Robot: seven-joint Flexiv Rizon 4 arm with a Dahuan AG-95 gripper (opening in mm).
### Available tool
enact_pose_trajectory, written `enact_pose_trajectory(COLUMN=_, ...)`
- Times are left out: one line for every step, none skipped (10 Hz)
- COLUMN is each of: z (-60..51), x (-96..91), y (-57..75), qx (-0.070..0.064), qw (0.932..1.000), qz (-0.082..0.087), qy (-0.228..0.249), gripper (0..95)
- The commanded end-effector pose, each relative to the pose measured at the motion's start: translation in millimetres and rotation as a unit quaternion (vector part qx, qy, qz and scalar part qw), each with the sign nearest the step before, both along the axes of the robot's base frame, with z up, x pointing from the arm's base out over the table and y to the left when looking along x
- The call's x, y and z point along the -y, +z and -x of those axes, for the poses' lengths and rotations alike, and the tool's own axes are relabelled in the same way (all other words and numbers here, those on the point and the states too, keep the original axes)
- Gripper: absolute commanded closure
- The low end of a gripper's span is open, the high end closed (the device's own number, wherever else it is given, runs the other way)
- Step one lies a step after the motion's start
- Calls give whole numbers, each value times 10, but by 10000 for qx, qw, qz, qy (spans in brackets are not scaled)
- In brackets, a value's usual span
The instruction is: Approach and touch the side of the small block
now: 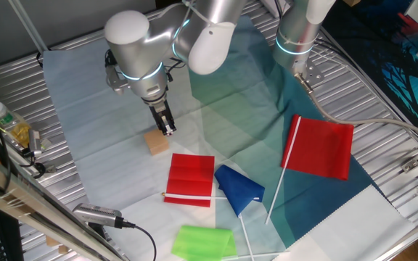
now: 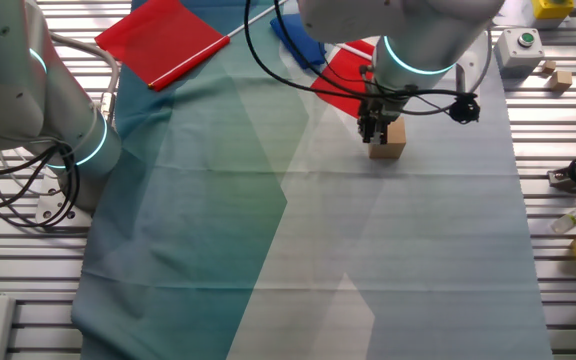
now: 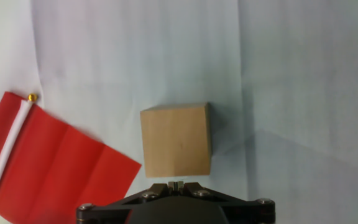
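In one fixed view, the small tan wooden cube [image 1: 157, 142] lies on the pale blue cloth [image 1: 93, 116] that covers the metal table [image 1: 20, 80]. The black two-finger gripper [image 1: 168, 130] of the silver arm hangs directly at the upper right edge of the cube; I cannot tell if it touches. The fingers look pressed together. A folded red flag with a white stick [image 1: 190, 180] lies just below the cube, then a small blue flag [image 1: 238, 186], a green flag [image 1: 203, 241] and a bigger red flag [image 1: 324, 147] farther to the right.

In the other fixed view, the gripper [image 2: 372, 131] stands at the left upper side of the cube [image 2: 388, 142], with the red flag [image 2: 343, 75] behind it.

In the hand view, the cube [image 3: 176, 140] fills the middle, and the gripper's [image 3: 175, 183] tips appear close together right at its lower edge. The red flag [image 3: 55, 165] lies to the left, apart from the cube.
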State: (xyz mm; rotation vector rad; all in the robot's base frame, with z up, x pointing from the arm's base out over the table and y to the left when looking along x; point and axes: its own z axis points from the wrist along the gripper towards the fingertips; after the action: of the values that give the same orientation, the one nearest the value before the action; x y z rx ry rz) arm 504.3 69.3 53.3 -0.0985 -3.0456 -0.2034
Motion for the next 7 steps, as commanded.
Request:
enact_pose_trajectory(z=-27, x=-1, y=2, qx=-15, qw=10000, qz=-3, qy=-2, gripper=950)
enact_pose_trajectory(z=-51, x=4, y=10, qx=-14, qw=10000, qz=-6, qy=-3, gripper=950)
enact_pose_trajectory(z=-73, x=10, y=20, qx=-22, qw=10000, qz=-6, qy=3, gripper=950)
enact_pose_trajectory(z=-97, x=14, y=33, qx=-42, qw=10000, qz=-14, qy=0, gripper=950)
enact_pose_trajectory(z=-106, x=13, y=41, qx=-43, qw=10000, qz=-20, qy=-7, gripper=950)
enact_pose_trajectory(z=-107, x=12, y=42, qx=-47, qw=10000, qz=-26, qy=-6, gripper=950)
enact_pose_trajectory(z=-107, x=13, y=42, qx=-73, qw=10000, qz=-28, qy=2, gripper=950)
